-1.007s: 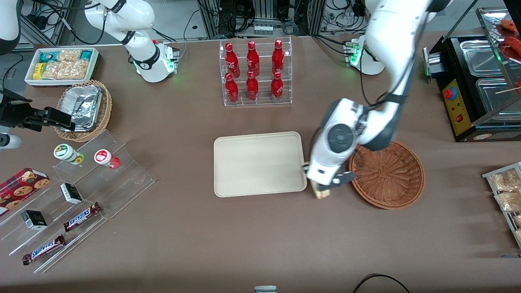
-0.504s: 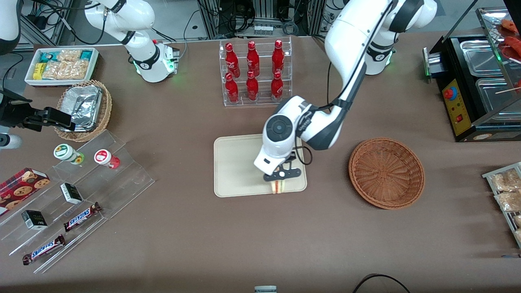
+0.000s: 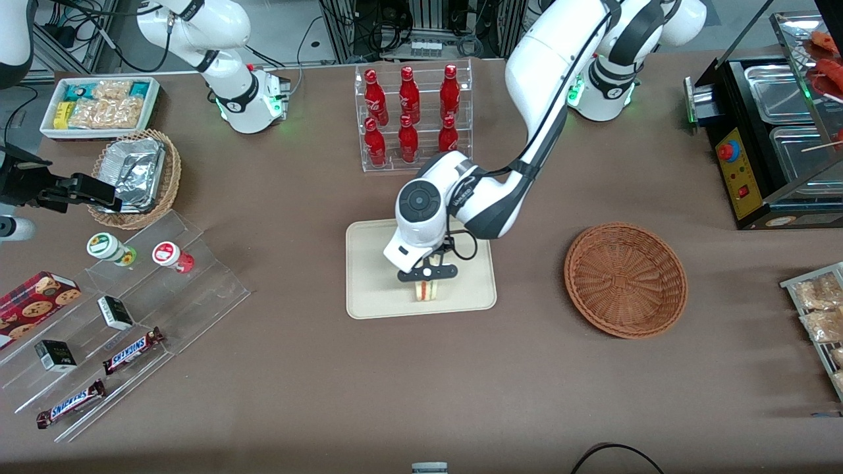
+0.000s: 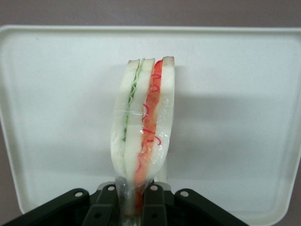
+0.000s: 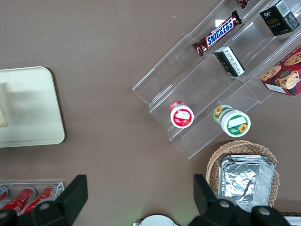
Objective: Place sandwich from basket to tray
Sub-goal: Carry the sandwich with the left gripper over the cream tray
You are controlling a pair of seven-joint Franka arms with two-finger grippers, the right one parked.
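My left gripper [image 3: 426, 280] is shut on the sandwich [image 3: 425, 291], a wedge of white bread with red and green layers in clear wrap. It hangs over the cream-beige tray [image 3: 375, 263], near the tray's edge nearest the front camera. In the left wrist view the black fingers [image 4: 156, 205] pinch the sandwich [image 4: 143, 122] at its base, with the tray [image 4: 235, 94] under it. The reddish-brown wicker basket [image 3: 625, 280] sits empty on the table toward the working arm's end, apart from the gripper.
A clear rack of red bottles [image 3: 411, 118] stands farther from the front camera than the tray. Clear stepped shelves with snack bars and cups [image 3: 132, 296], a tan basket with foil containers [image 3: 135, 174] and a white snack bin [image 3: 99, 105] lie toward the parked arm's end. A black warmer [image 3: 777, 131] stands at the working arm's end.
My left gripper carried the sandwich from beside the basket sideways over the tray, then farther in over the tray. The basket stayed in place.
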